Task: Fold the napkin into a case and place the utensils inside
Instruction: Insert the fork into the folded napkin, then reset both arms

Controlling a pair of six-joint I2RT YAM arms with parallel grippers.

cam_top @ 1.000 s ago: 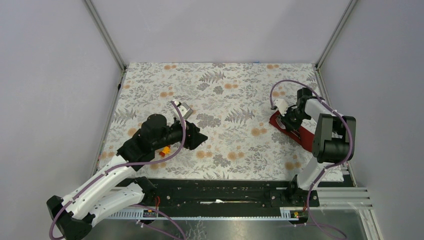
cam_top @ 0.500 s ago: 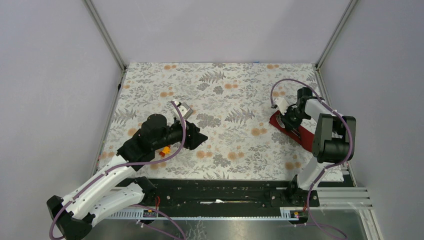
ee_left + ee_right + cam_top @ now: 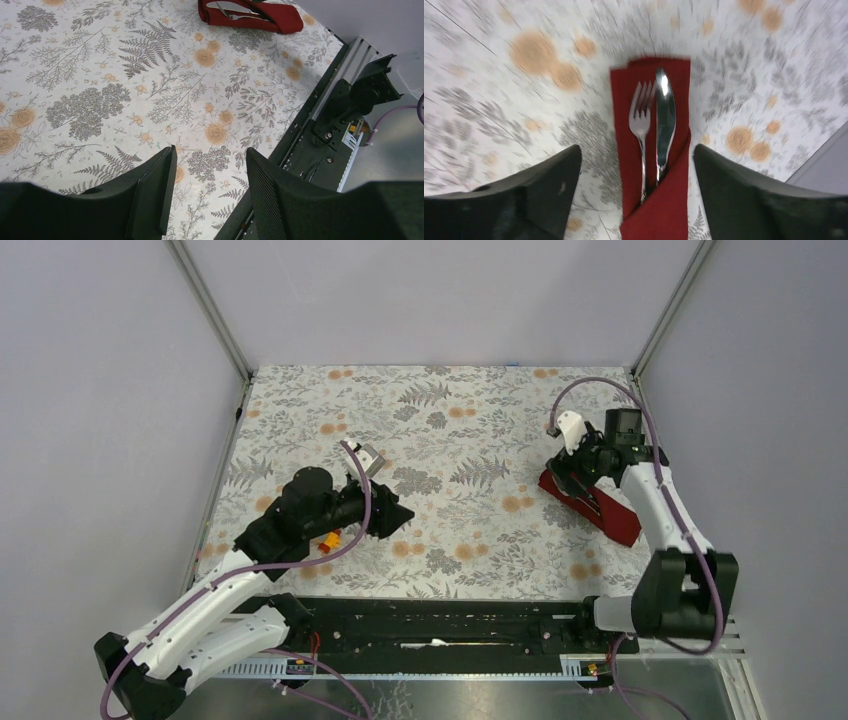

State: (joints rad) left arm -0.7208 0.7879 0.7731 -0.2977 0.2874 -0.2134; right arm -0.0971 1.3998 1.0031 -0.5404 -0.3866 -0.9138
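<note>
Evidently the job is nearly done. The napkin (image 3: 659, 215) is already folded into a narrow case (image 3: 615, 520), which lies slantwise on the table (image 3: 470, 410) near its right edge. The fork (image 3: 640, 120) and knife (image 3: 665, 115) sit side by side in its pocket, handles tucked in and heads showing. Little seems left except to draw the arms away.

The right gripper (image 3: 636, 155) hovers above the case with its fingers spread and nothing between them. The left gripper (image 3: 210, 160) hangs parted and empty at centre-left.

A second ago the right gripper sat low on the case's far end, nearly closed. It has since opened and lifted, and its elbow has swung toward the near edge. The left arm has not moved.
</note>
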